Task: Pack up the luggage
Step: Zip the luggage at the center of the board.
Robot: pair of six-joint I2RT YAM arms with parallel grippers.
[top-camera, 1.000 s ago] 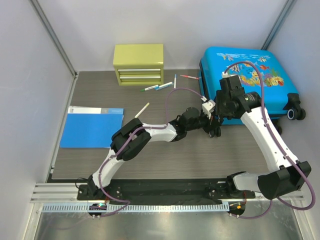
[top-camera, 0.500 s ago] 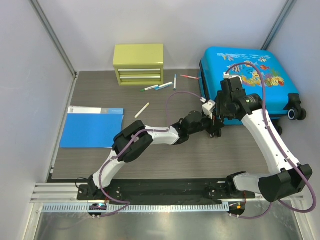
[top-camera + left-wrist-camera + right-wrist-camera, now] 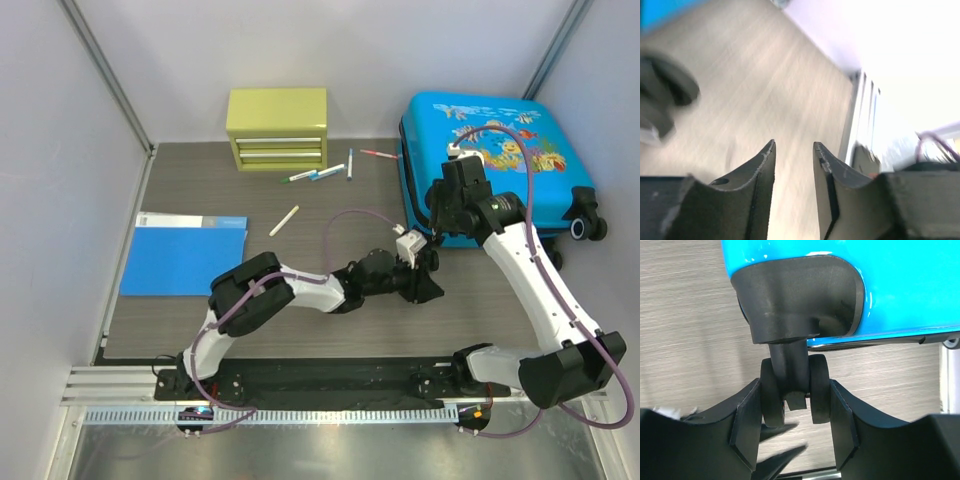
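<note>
The luggage [image 3: 490, 150], a bright-blue hard-shell suitcase with a fish print, lies closed at the back right of the table. My right gripper [image 3: 437, 232] reaches down at its near left corner. In the right wrist view, this gripper [image 3: 795, 405] is shut on the black twin wheel [image 3: 795, 390] under the blue shell [image 3: 840, 280], one finger pressed on each side. My left gripper [image 3: 425, 285] lies low over the table, just in front of that corner and apart from it. The blurred left wrist view shows this gripper [image 3: 794, 150] open, with only bare tabletop between the jaws.
A yellow-green drawer box [image 3: 277, 128] stands at the back centre. Several pens [image 3: 320, 172] lie in front of it, and a white pen [image 3: 284, 220] sits nearer. A flat blue folder [image 3: 185, 253] rests at the left. Walls close in both sides.
My left gripper has drawn back from the luggage's wheel toward the near edge, and its jaws have parted. The right gripper has held its grip on the wheel.
</note>
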